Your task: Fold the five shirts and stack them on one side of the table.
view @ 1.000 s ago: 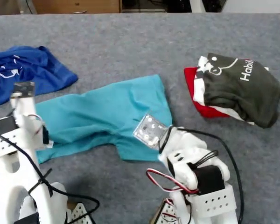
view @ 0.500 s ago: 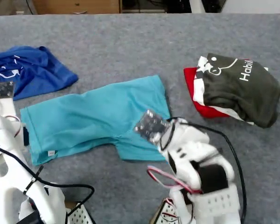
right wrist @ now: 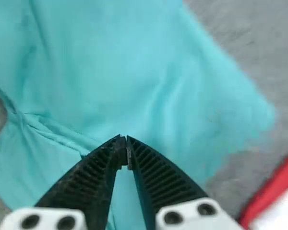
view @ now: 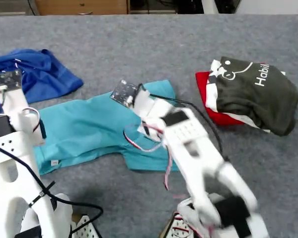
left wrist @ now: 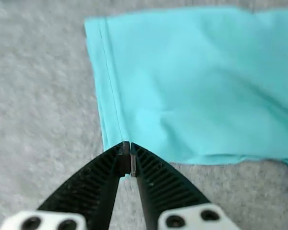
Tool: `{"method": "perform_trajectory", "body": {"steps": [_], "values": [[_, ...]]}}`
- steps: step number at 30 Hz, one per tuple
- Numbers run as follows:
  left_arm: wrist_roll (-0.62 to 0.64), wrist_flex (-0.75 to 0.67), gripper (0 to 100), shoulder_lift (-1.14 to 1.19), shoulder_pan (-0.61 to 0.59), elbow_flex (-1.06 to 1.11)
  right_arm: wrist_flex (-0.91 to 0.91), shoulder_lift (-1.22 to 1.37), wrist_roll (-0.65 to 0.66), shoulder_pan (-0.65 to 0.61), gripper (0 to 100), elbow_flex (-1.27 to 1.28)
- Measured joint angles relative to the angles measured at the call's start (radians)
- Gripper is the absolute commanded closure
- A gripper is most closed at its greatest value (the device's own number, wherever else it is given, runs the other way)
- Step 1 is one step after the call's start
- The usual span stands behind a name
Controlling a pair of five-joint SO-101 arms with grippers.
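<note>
My left gripper (left wrist: 126,158) is pinched right down, black ribbed jaws meeting at the tips. Those tips sit at the hemmed corner of the turquoise shirt (left wrist: 197,86), and I can't tell whether any cloth is caught between them. My right gripper (right wrist: 123,152) is closed tip to tip as well, poised over the middle of that same shirt with nothing visibly in its grasp, and a fold of the fabric runs just beside the tips. Out to the high view now, calling the far edge of the table 12 o'clock. The turquoise shirt lies spread across the middle of the grey table (view: 139,44). My left arm stands at its 9 o'clock edge and my right arm stretches over its 1 o'clock end. At 10 o'clock from it, near but apart, a blue shirt (view: 35,74) lies crumpled in a heap. Over at 3 o'clock is the stack: a dark shirt (view: 253,94) on top, a white shirt (view: 212,101) peeking out under it, and a red shirt (view: 203,84) at the bottom.
</note>
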Motion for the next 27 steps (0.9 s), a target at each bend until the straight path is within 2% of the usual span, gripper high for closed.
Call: {"method": "perform_trajectory", "body": {"steps": [3,11,19,27], "values": [[0.000,0.000,98,0.000,-0.014,0.021,0.055,0.101,0.000,-0.006,99.7,-0.035],[0.000,-0.078,98,0.000,-0.097,0.063,0.127,0.063,0.002,-0.043,99.7,-0.023],[0.000,-0.094,98,0.000,-0.100,0.072,0.089,-0.043,0.138,-0.184,99.7,0.201],[0.000,-0.094,98,0.000,-0.100,0.072,0.373,-0.336,0.258,-0.193,99.7,0.176]]}}
